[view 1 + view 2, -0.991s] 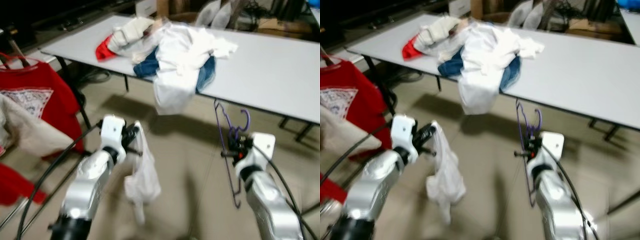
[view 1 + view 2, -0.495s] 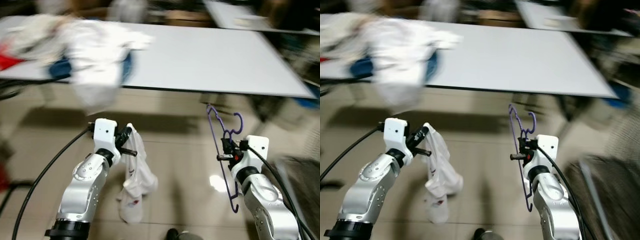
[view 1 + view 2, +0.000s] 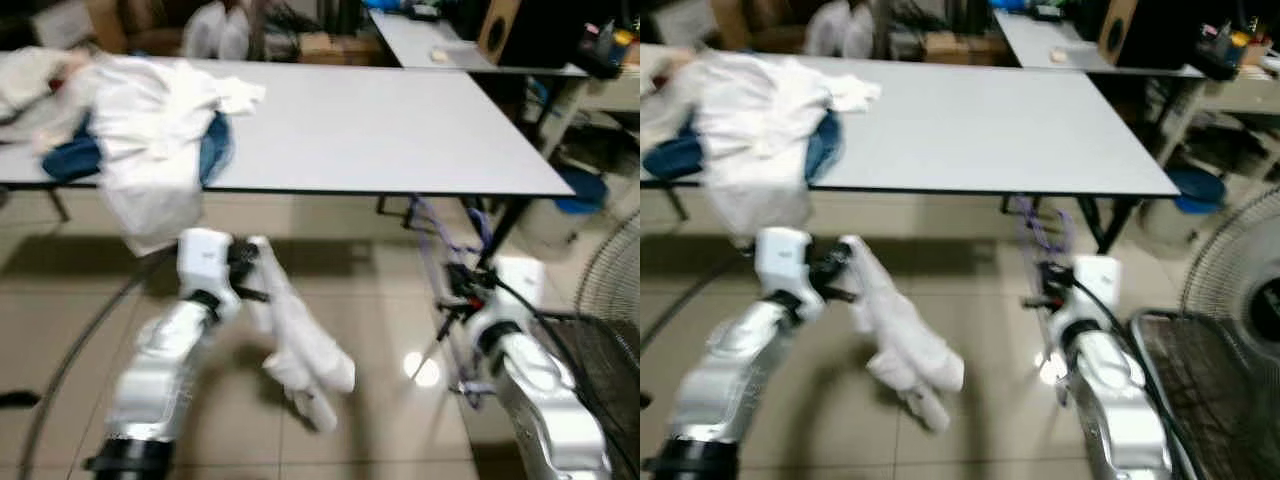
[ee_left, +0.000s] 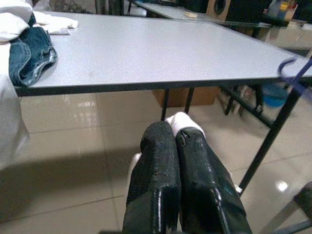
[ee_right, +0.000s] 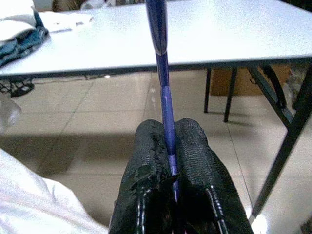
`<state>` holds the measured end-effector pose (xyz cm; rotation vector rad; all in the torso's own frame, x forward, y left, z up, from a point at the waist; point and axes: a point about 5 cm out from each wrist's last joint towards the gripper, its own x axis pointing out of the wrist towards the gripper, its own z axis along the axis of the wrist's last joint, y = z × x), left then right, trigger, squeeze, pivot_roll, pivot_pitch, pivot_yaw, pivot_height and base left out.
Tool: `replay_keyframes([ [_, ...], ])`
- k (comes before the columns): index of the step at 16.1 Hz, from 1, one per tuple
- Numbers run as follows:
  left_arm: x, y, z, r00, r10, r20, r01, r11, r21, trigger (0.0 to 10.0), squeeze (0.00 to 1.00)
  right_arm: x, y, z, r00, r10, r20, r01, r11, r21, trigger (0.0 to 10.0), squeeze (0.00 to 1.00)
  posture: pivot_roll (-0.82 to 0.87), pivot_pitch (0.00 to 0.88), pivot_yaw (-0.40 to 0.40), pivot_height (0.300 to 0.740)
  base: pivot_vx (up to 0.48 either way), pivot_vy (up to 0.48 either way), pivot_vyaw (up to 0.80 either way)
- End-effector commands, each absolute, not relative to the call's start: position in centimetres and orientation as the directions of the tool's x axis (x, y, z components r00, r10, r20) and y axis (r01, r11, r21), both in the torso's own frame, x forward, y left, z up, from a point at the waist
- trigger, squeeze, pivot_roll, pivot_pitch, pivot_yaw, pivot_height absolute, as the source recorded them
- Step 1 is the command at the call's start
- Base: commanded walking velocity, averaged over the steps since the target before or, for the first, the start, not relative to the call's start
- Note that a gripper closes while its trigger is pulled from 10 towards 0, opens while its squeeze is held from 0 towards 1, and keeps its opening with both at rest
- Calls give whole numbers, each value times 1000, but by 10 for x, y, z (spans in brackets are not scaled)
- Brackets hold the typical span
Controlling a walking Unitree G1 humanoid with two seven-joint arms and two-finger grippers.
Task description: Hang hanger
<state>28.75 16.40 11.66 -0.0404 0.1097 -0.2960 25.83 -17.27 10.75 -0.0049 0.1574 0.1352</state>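
Carrying the purple hanger point(image 3: 447, 262) pinched tight in my right gripper point(image 5: 168, 146) beside the table point(image 3: 380, 120), with my left gripper point(image 4: 178, 161) clamped on the white garment point(image 3: 300, 345), I should keep both level and unswinging.

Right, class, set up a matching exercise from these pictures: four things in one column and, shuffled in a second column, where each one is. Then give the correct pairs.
Things:
1. purple hanger
2. white garment
3. pile of clothes
4. fan

Places:
A. heaped on the white table, one piece drooping over its edge
B. pinched between the right gripper fingers
C. standing on the floor at the robot's right
D. hanging from the left gripper above the tiled floor

Pairs: 1-B, 2-D, 3-A, 4-C
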Motion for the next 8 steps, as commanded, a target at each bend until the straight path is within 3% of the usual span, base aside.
replay_keyframes([
  [1, 292, 154, 126, 944, -324, -65, 320, 946, -56, 10000, 0, 256, -183, 107, 980, 99, -170, -105, 994, -22, 10000, 0, -20, 24, -20, 740, 360, 0, 0],
  [8, 292, 157, 146, 945, -325, -23, 325, 946, -13, 10000, 0, 270, -187, 123, 980, 152, -127, -163, 983, -83, 10000, 0, 34, 40, -58, 740, 357, 0, 0],
])
